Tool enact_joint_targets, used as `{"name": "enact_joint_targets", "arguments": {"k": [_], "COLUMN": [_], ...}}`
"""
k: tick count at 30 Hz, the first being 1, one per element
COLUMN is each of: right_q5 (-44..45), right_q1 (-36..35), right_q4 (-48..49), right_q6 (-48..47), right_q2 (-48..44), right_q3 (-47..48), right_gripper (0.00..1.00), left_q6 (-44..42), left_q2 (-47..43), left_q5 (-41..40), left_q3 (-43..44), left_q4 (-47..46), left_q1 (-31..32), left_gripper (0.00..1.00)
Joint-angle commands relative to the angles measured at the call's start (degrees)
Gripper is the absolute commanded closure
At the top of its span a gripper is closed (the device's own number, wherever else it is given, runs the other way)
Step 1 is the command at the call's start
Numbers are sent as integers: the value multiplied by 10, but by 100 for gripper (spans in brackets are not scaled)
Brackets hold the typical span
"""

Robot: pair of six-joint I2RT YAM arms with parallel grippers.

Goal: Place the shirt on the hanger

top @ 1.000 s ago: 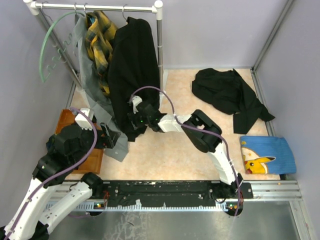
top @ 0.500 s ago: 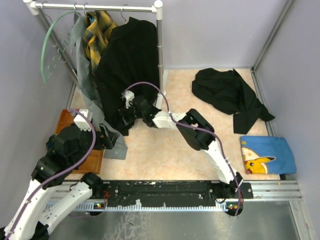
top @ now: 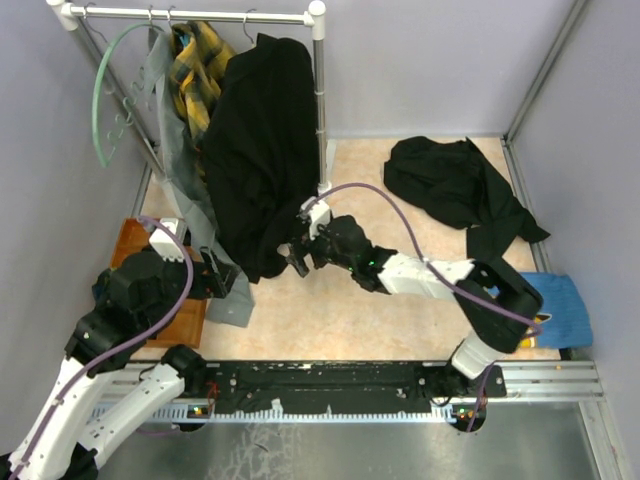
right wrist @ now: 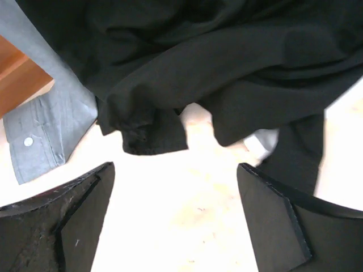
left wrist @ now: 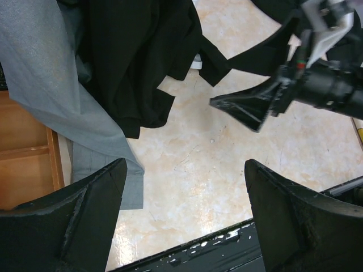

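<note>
The black shirt (top: 258, 150) hangs from the rail at the back, its hem and a sleeve dangling just above the floor (left wrist: 136, 56) (right wrist: 215, 68). The hanger is hidden under the shirt. My right gripper (top: 298, 257) (right wrist: 176, 170) is open and empty, just right of the hem and a little apart from the cloth. One of its fingers (left wrist: 249, 107) shows in the left wrist view. My left gripper (top: 214, 272) (left wrist: 184, 170) stands open and empty low at the left, beside the grey garment's hem.
On the rail (top: 190, 14) also hang a grey shirt (top: 185, 200), a yellow-and-black plaid shirt (top: 197, 75) and a pale green hanger (top: 100, 90). Another black garment (top: 455, 185) lies at the back right, a blue printed cloth (top: 565, 310) at the right, and a wooden tray (top: 150, 290) at the left.
My right gripper has opened, let go of the shirt's hem and drawn back to the right. The shirt has swung back to hang straight. The left arm has hardly moved.
</note>
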State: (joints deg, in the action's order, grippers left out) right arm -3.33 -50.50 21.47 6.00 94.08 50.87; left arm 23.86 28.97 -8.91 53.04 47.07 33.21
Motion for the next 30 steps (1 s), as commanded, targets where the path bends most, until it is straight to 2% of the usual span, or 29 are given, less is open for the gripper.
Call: {"name": "enact_joint_targets", "arguments": {"k": [1, 3, 7, 13, 23, 26, 30], "right_q5": [75, 56, -50, -163, -188, -201, -204], "right_q1": [26, 68, 147, 196, 215, 216, 216], "right_q4": [-57, -99, -128, -93, -62, -46, -13], "right_q6": [1, 32, 56, 76, 82, 85, 90], "right_q2": [-83, -92, -71, -6, 104, 119, 116], "right_q3": [-13, -14, -7, 21, 67, 69, 59], "right_gripper": [11, 14, 19, 18, 22, 32, 55], "left_q6": [6, 8, 10, 11, 13, 14, 14], "left_q2": [0, -2, -5, -6, -16, -19, -20], "left_q5": [10, 11, 13, 10, -1, -4, -6], "left_q3": [-7, -9, -9, -8, 2, 2, 2], "left_q4": [-19, -20, -19, -17, 2, 8, 11], "left_q1": [-3, -3, -3, -3, -3, -3, -3], "left_gripper": [10, 10, 10, 11, 11, 11, 11]}}
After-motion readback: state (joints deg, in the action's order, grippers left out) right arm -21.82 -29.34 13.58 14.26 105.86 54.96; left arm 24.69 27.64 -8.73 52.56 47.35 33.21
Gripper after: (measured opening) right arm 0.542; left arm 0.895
